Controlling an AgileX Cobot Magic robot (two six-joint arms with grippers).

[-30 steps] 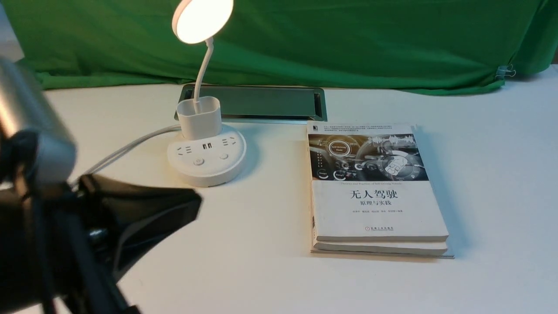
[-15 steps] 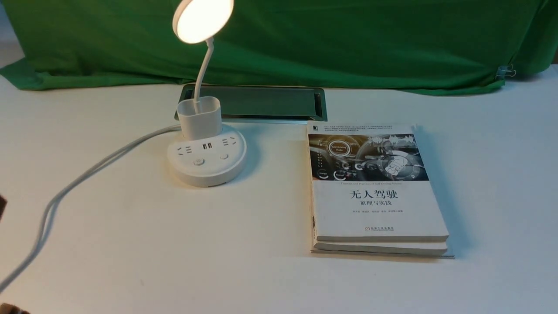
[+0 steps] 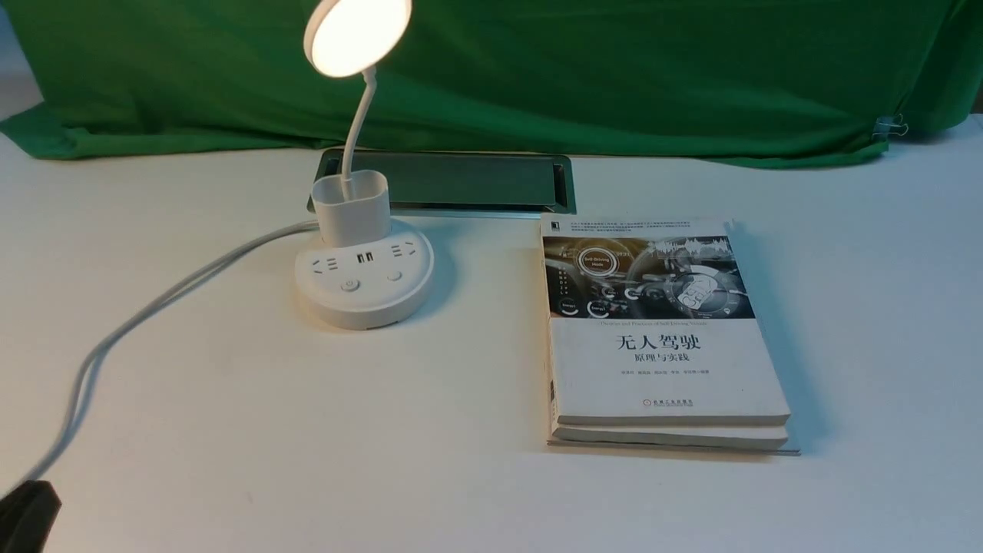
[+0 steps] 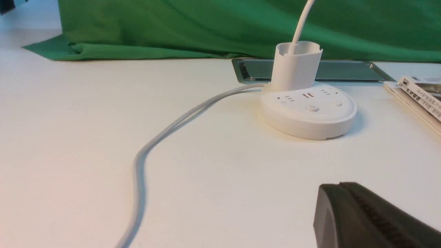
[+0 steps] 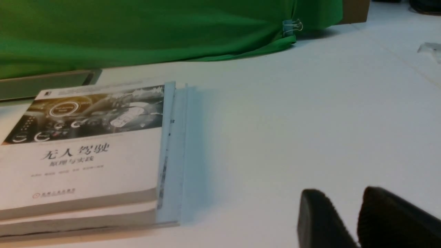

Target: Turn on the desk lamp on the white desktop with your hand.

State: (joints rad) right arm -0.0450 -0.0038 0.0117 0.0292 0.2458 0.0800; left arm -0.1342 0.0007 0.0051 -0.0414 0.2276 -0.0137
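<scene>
Dark, pointed hand (image 4: 339, 184) fingers (image 4: 358, 213).

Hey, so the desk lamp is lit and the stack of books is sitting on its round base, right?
No, the front view shows the stack of books lying on the white desktop, to the right of the round base; the desk lamp is lit.

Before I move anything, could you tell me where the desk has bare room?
Bare desk lies between the lamp and the books, and right of the books. It is crowded behind the lamp, near the slot and green cloth.
</scene>
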